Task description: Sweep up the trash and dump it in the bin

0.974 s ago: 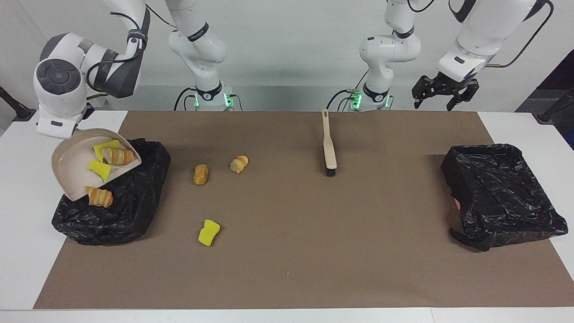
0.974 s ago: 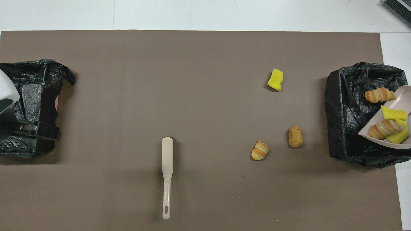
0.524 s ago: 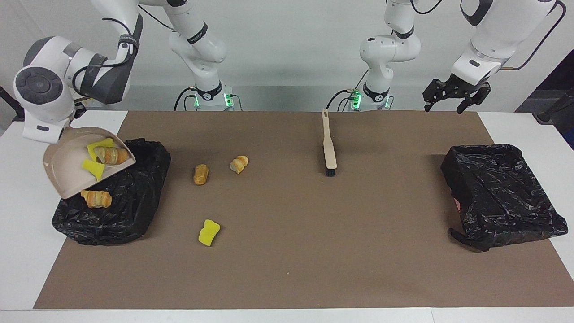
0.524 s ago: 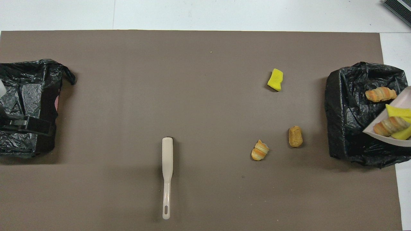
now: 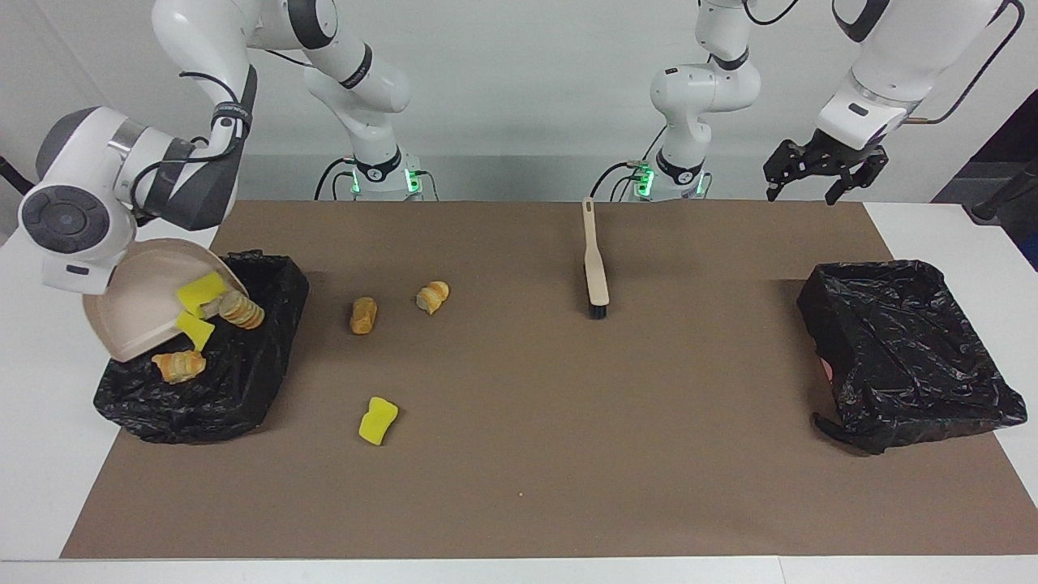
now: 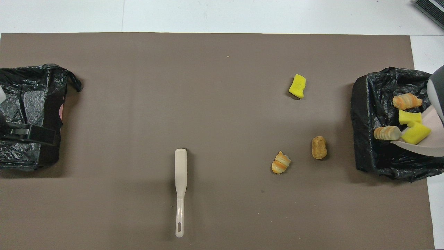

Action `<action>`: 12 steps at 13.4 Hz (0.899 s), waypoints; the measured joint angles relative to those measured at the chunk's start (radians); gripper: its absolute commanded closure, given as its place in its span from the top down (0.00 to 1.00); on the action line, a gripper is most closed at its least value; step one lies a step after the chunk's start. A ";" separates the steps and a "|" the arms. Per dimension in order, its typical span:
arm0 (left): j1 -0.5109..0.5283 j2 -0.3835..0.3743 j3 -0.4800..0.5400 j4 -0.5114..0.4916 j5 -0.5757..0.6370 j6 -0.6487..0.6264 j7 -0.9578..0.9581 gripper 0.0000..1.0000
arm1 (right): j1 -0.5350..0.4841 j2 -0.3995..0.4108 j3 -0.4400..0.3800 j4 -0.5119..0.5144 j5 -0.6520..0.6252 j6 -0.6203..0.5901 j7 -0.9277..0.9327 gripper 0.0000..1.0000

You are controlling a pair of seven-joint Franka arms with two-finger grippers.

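Black plastic lines the bin [image 5: 243, 381] at the right arm's end of the table, and the beige dustpan [image 5: 138, 312] hangs tipped over it with its mouth down. The right gripper is hidden by the arm's wrist, clenched on the dustpan's handle as far as I can judge. A second ago the pan was flatter; now it is steeper, and the striped roll [image 5: 240, 309] has slid over the lip, with two yellow sponge wedges [image 5: 200, 294] behind it. One roll [image 5: 179, 365] already lies in the bin.

On the brown mat [image 5: 519, 454] three bits remain unmoved: a tan roll [image 5: 363, 315], a sliced roll [image 5: 433, 296] beside it, and a yellow sponge [image 5: 378, 419] farther from the robots. All look light and soft; they should tumble easily but could bounce or snag on the liner, so they are best pushed by bristles, not pinched.

The brush [image 5: 596, 268] lies untouched mid-table, its handle toward the robots, the natural place to take hold. The second bin [image 5: 900, 349] sits at the left arm's end. The left gripper [image 5: 817, 175] is raised above the mat's edge, released; it has shifted slightly sideways and waits.
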 measured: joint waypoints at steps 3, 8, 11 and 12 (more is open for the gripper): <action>0.000 0.000 0.002 0.000 0.000 0.000 0.000 1.00 | 0.006 0.001 -0.001 0.019 -0.075 -0.016 -0.102 0.00; 0.000 0.000 0.002 0.000 0.000 0.000 0.000 1.00 | 0.003 -0.001 -0.004 0.064 -0.101 0.012 -0.206 0.00; 0.000 0.000 0.002 0.000 0.000 0.000 0.000 1.00 | 0.000 -0.013 -0.004 0.078 -0.102 0.048 -0.244 0.00; 0.000 0.000 0.002 0.000 0.000 0.000 0.000 1.00 | 0.000 -0.017 -0.004 0.080 -0.102 0.059 -0.243 0.00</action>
